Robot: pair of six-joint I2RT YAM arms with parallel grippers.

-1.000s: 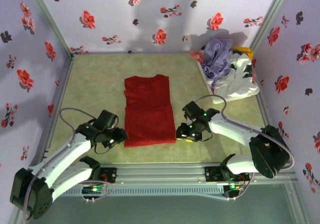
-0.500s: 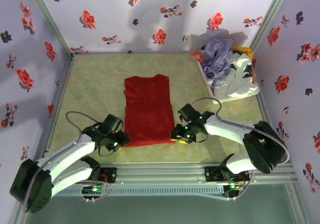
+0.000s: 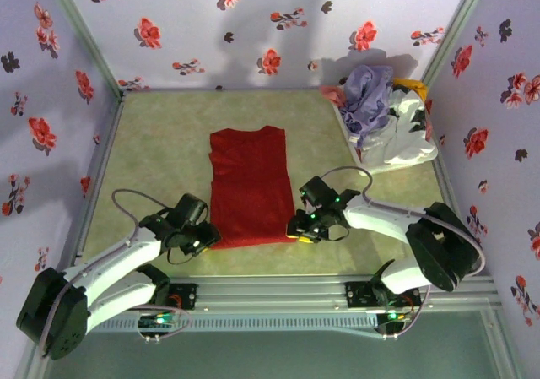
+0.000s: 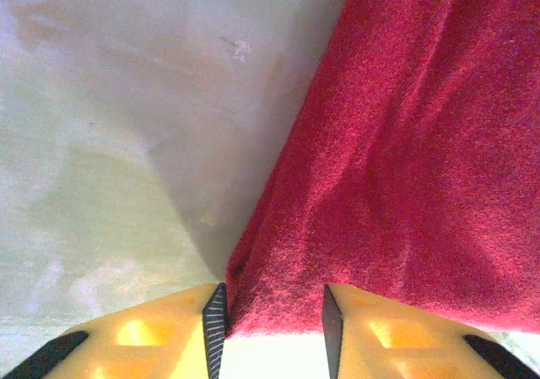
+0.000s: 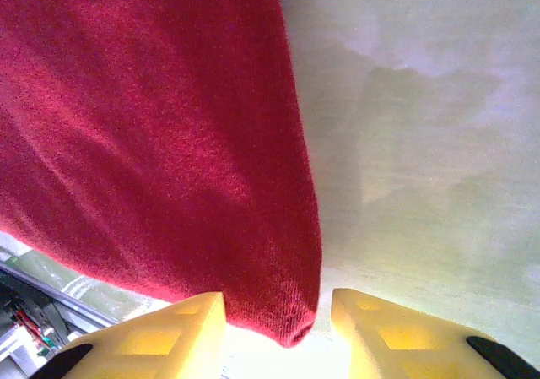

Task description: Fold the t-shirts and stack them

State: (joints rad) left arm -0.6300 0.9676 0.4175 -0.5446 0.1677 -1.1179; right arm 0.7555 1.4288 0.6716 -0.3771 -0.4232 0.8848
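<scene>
A deep red t-shirt [image 3: 251, 185] lies folded into a long strip in the middle of the table. My left gripper [image 3: 205, 242] sits at its near left corner and my right gripper [image 3: 295, 227] at its near right corner. In the left wrist view the red t-shirt's corner [image 4: 354, 185] fills the space between the partly closed jaws of my left gripper [image 4: 274, 311]. In the right wrist view the red t-shirt's corner [image 5: 278, 295] pokes between the jaws of my right gripper [image 5: 278, 311], with a gap on its right side. A lavender t-shirt [image 3: 367, 92] is heaped at the back right.
The white basket [image 3: 405, 138] stands at the back right corner under the lavender cloth, with pink fabric [image 3: 333, 96] and yellow-orange fabric [image 3: 413, 85] showing beside it. Flowered walls close in the table on three sides. A metal rail [image 3: 270, 290] runs along the near edge.
Both grippers have slid inward onto the red t-shirt's near corners, and their jaws have narrowed around the cloth. The shirt has not moved.
</scene>
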